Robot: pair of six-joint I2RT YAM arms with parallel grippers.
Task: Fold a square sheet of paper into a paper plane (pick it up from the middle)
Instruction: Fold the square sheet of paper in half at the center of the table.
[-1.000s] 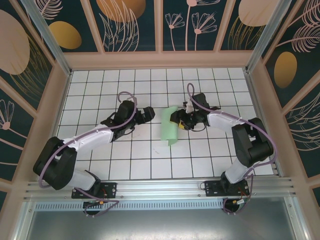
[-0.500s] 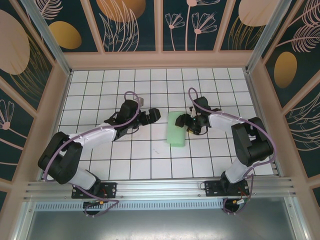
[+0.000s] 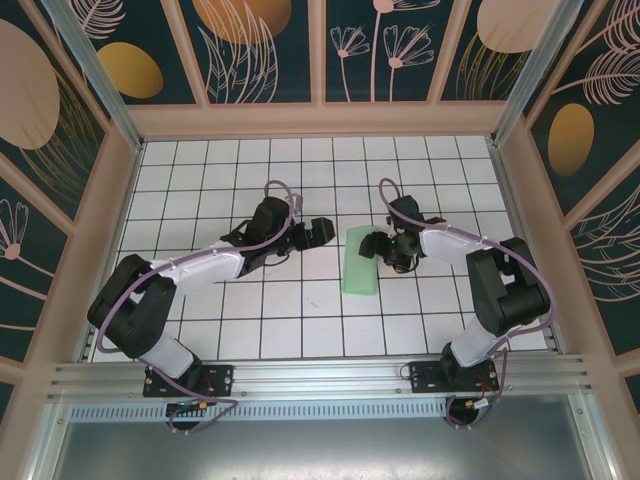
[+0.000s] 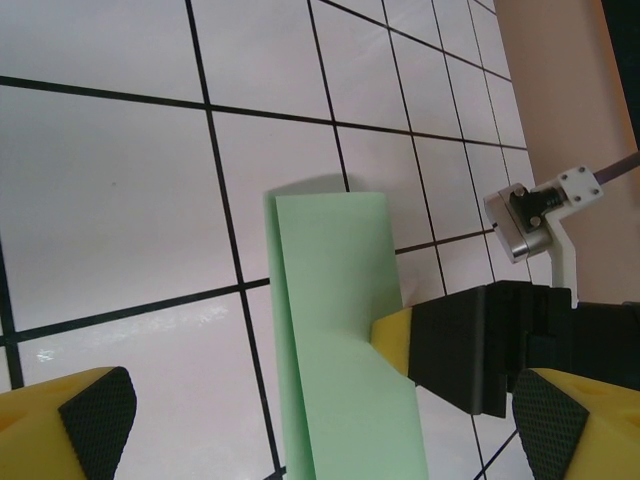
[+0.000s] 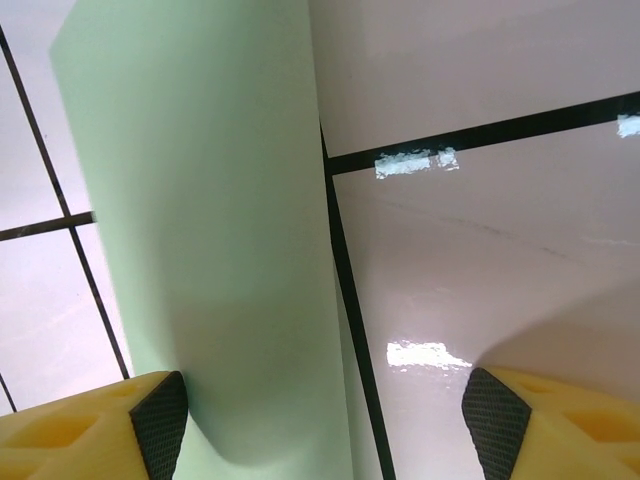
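The square sheet of paper (image 3: 360,262) lay loosely doubled at frame centre, my right claw (image 3: 377,246) spread against its right edge and my left claw (image 3: 321,232) spread just beside it; I judged the half-fold needed pressing flat next.

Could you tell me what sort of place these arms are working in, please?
Probably a lab test cell: a white gridded tabletop, floral wall panels boxing it in, and an aluminium rail at its near edge.

Green paper (image 3: 359,264) flat on grid table (image 3: 200,170) — R tool (image 3: 375,243) at its right edge, L tool (image 3: 322,231) near.
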